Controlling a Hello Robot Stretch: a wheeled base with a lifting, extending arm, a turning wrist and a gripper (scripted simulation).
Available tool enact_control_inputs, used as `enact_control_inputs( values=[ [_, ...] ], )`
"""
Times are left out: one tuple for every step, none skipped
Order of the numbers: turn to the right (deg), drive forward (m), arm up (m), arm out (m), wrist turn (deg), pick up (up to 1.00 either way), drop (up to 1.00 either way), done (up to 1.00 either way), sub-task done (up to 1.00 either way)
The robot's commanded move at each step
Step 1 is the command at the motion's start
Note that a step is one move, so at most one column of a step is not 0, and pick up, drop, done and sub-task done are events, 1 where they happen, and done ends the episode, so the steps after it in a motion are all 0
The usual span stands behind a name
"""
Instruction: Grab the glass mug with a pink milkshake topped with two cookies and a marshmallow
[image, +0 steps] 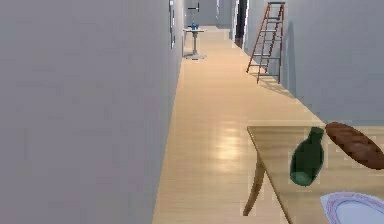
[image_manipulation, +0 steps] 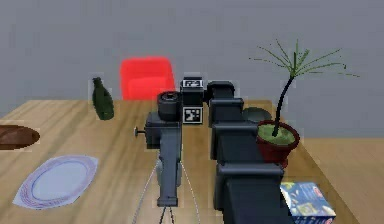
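Mug position: we cannot tell from these angles. Gripper (image_manipulation: 147, 130) shows against the wooden table (image_manipulation: 110, 150), and we cannot tell whether it holds anything. Green bottle (image_manipulation: 100, 98) stands upright near the far edge, a dark red pot (image_manipulation: 276, 138) carries a spindly plant (image_manipulation: 290, 70), and a pale plate (image_manipulation: 60, 178) lies nearer us.

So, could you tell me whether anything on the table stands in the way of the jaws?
Nothing visible does: the bottle and plate lie well left of them, and the plant stands right of the arm.
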Motion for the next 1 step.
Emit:
enact_control_inputs(
  values=[
    [0.0,0.0,0.0,0.0,45.0,0.0,0.0,0.0,0.0]
  ],
)
